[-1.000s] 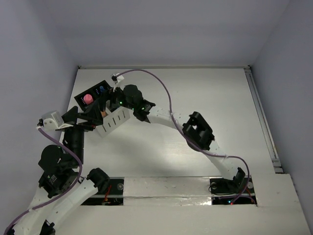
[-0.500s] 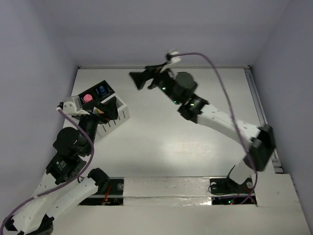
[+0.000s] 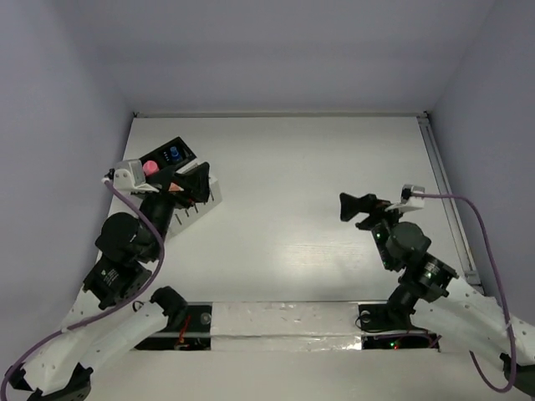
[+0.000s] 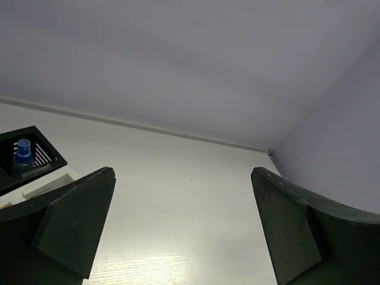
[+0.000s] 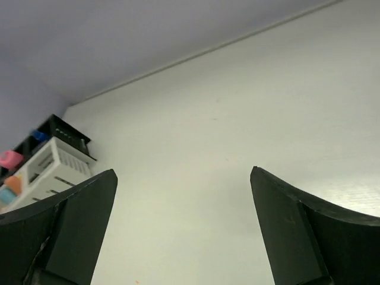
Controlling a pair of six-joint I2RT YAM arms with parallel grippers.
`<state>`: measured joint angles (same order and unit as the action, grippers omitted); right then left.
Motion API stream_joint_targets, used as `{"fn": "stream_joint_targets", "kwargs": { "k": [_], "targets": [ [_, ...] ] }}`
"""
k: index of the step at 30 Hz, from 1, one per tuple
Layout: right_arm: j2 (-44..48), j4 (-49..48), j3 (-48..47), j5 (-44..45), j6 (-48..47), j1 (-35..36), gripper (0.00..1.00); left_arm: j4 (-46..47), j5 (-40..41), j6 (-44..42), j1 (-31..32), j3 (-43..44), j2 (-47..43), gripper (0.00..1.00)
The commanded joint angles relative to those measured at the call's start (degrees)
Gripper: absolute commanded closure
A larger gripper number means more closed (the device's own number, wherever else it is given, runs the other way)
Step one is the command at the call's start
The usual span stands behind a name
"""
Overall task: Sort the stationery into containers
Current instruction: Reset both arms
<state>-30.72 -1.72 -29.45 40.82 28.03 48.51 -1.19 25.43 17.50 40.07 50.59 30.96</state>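
Note:
The containers [image 3: 167,159] stand at the table's far left as one block of black and white slotted compartments. A pink marker top [image 3: 150,168] and a blue-capped bottle [image 3: 174,154] stick up from the black compartments. My left gripper [image 3: 199,184] hovers open over the block's right side, covering the white compartments. Its wrist view shows the blue-capped bottle [image 4: 23,151] at far left and bare table between the fingers [image 4: 71,225]. My right gripper [image 3: 351,208] is open and empty at mid-right, pointing left. Its wrist view shows the containers [image 5: 59,161] far off, with pink [image 5: 9,159] and orange [image 5: 12,184] stationery inside.
A raised rail [image 3: 447,200] runs along the table's right edge. Grey walls close in the back and both sides. The arm bases and a white mounting strip [image 3: 284,322] line the near edge. A purple cable [image 3: 481,225] loops off the right wrist.
The right arm has swung away from the containers, across the back of the table, and drawn back to the right front. The left gripper has shifted a little toward the containers' right side.

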Motion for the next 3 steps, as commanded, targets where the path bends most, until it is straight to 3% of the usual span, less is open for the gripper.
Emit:
{"fn": "stream_joint_targets", "kwargs": {
  "k": [1,3],
  "targets": [
    [5.49,4.27,-0.08,3.66,2.91,0.44,0.00,1.63,0.23,1.31,0.00,-0.75,-1.69,0.01],
    [4.19,3.22,-0.86,3.13,1.42,0.44,0.00,1.37,-0.29,1.40,0.00,-0.58,-1.26,0.01]
  ]
}}
